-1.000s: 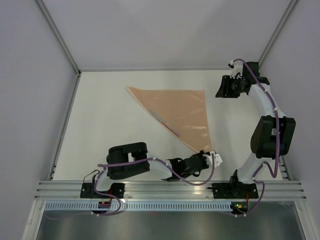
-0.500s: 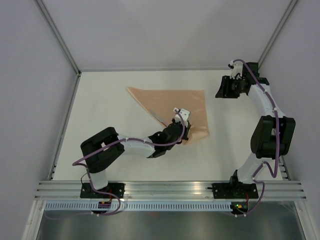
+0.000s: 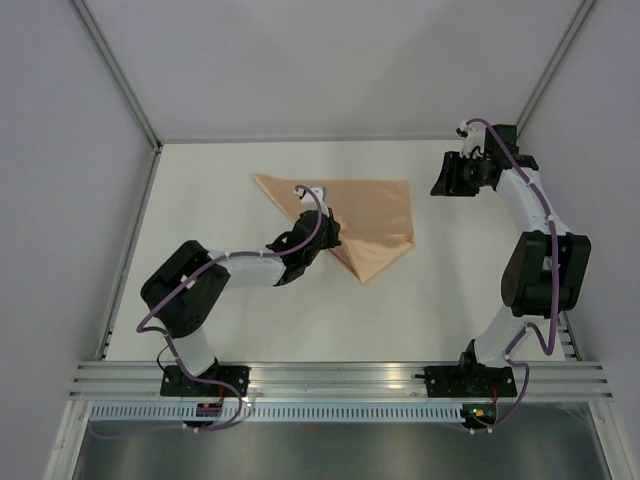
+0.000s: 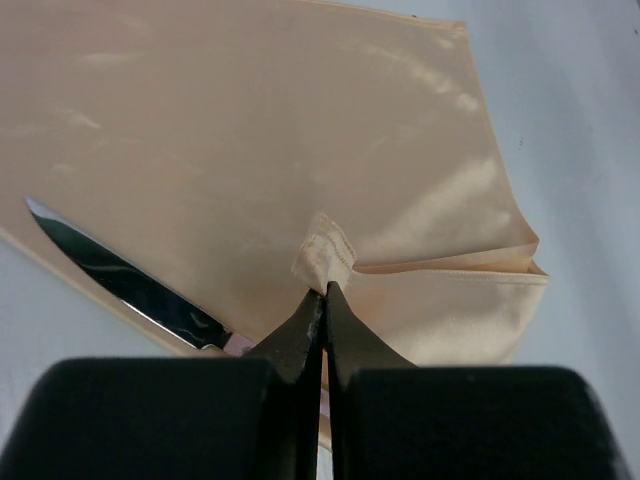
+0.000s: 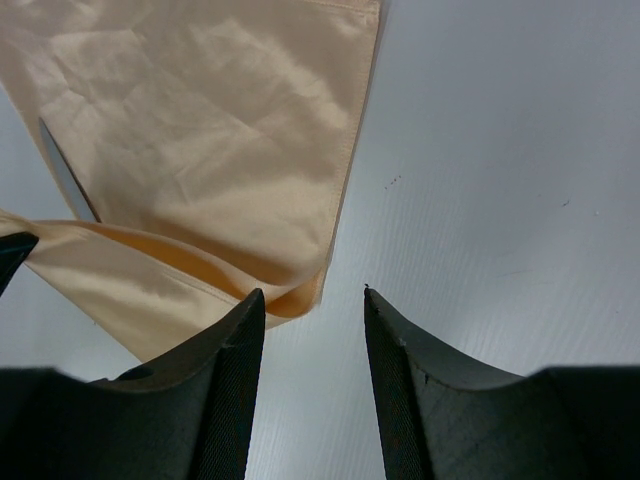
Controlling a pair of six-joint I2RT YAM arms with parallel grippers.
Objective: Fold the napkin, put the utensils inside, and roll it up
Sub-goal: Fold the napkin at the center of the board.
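The thin peach-orange cloth napkin [image 3: 378, 212] lies directly under and ahead of my left pincer [image 4: 325, 298], whose jaws are pressed together on one hemmed corner of it, the little tip of cloth standing up just past the fingertips. A second ago that corner pointed down toward my bases as the long tip of a triangle, with my left pincer beside it. Now I have carried it up and over, so the cloth is doubled back on itself with a shorter folded point to the right of and behind the pincer [image 3: 327, 233]. The slender, straight grey-bladed knife [image 4: 118, 278] lies on the napkin just left of my left pincer's tips. My right pincer [image 5: 312, 295] has not moved: its jaws stand apart, holding nothing, hovering over the white table [image 3: 200, 230] with the napkin's side edge just off its left finger. The knife's handle end disappears under my left pincer's body. From above my left pincer covers most of the knife, and the right wrist view shows only part of its blade [image 5: 65, 175] before the folded layer hides the rest.
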